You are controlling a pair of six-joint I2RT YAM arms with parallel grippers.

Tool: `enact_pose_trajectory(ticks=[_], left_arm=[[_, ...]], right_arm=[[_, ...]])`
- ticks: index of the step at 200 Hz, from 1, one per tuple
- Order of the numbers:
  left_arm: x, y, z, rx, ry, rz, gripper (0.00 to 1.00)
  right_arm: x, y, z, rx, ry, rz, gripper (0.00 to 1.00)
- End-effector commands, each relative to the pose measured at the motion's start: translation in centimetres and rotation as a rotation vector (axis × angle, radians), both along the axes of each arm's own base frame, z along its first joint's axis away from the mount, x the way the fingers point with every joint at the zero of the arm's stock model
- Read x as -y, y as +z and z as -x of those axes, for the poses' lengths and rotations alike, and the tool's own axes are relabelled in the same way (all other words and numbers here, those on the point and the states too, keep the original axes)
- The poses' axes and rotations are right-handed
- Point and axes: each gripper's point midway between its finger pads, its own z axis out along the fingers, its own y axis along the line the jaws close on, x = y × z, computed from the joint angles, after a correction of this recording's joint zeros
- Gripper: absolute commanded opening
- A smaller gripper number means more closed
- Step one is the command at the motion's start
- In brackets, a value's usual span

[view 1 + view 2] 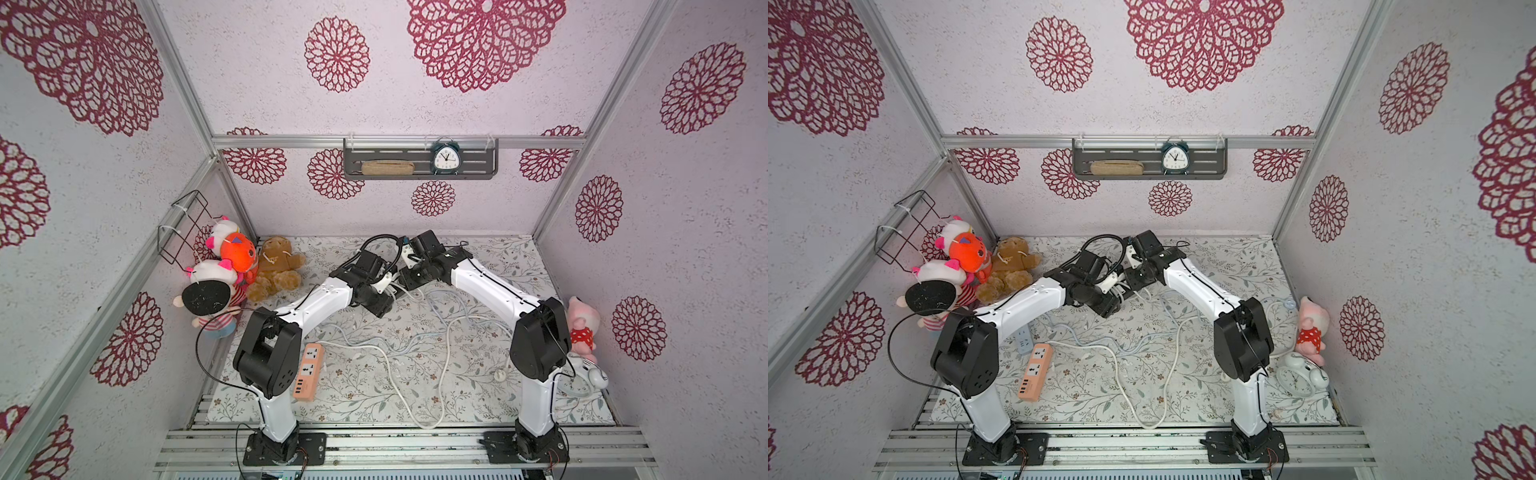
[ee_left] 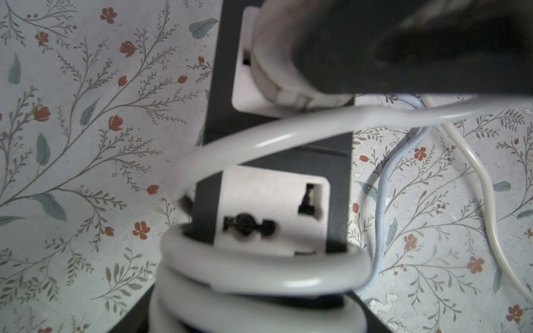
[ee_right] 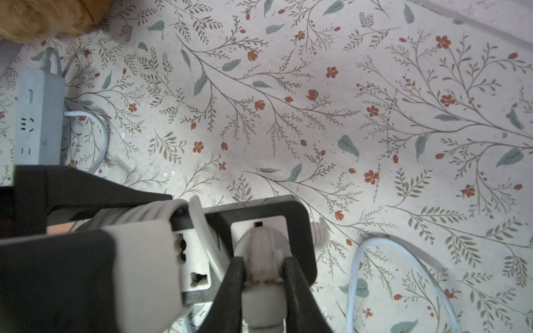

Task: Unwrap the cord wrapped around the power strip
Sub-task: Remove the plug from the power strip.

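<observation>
Right gripper (image 3: 264, 266) pinches plug (image 3: 264, 242) at power strip (image 3: 300, 212) end

Both top views look down from high over the front edge of the tabletop (image 1: 332, 399); 2 wrist views sit tight on 1 shared power strip (image 2: 271, 199) (image 3: 259, 212).

Both top views: bright, even, diffuse light. Only soft shadows on the surface (image 1: 353, 395), no glare. Wide lens bows straight lines at the edges. Left wrist: dimmer, cord (image 2: 259, 274) coils by the lens blurred, power strip (image 2: 274, 207) fairly sharp. Right wrist: floral print crisp, right end effector (image 3: 264, 276) and plug (image 3: 264, 250) soft.
</observation>
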Motion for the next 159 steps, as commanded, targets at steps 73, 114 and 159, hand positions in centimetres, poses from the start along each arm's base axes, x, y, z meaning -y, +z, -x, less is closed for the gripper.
enact_pose_trajectory(ticks=[73,114,159], left_arm=[[2.6,3.3,-1.6,-0.099,0.134,0.298,0.00],[1.6,2.2,-1.8,-0.168,0.214,0.353,0.00],[-0.8,0.0,-1.9,-0.102,0.266,0.116,0.00]], right_arm=[[0.3,4.0,-0.2,0.192,0.008,-0.162,0.00],[1.3,6.9,-0.3,0.325,-0.034,-0.216,0.00],[2.8,9.7,-1.3,0.339,-0.176,-0.334,0.00]])
